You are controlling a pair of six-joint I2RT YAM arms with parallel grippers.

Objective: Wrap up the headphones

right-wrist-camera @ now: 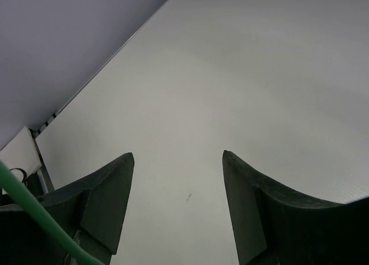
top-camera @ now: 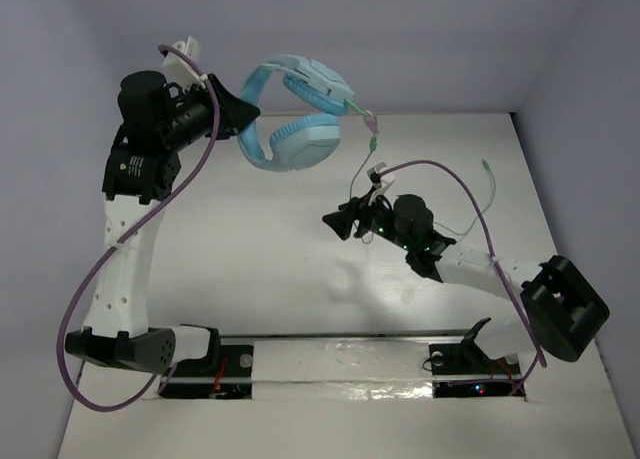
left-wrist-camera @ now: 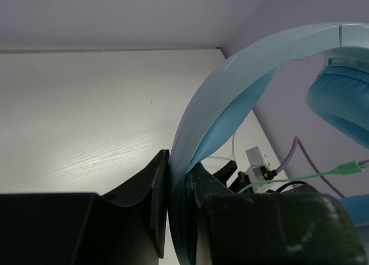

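Clenched left jaws of mine hold the headphones (top-camera: 297, 142) by the headband, aloft over the far desk (top-camera: 250, 269), with the cable (top-camera: 371, 139) dangling toward my right jaws. Left wrist view shows that pinch close up, while the right wrist view shows my right jaws parted and empty, the cable just beside them. Wrapping looks not yet begun, so next I must catch the cable and wind it; I can read no writing.

One headphones (top-camera: 298, 144), one green cable (left-wrist-camera: 311, 175), two arms (top-camera: 120, 269) (top-camera: 480, 269), two purple cables (top-camera: 62, 349) (top-camera: 432, 162).

L wrist view: headphones (left-wrist-camera: 230, 86) earcup cut by frame edge, headband base hidden inside left pincer (left-wrist-camera: 179, 161).
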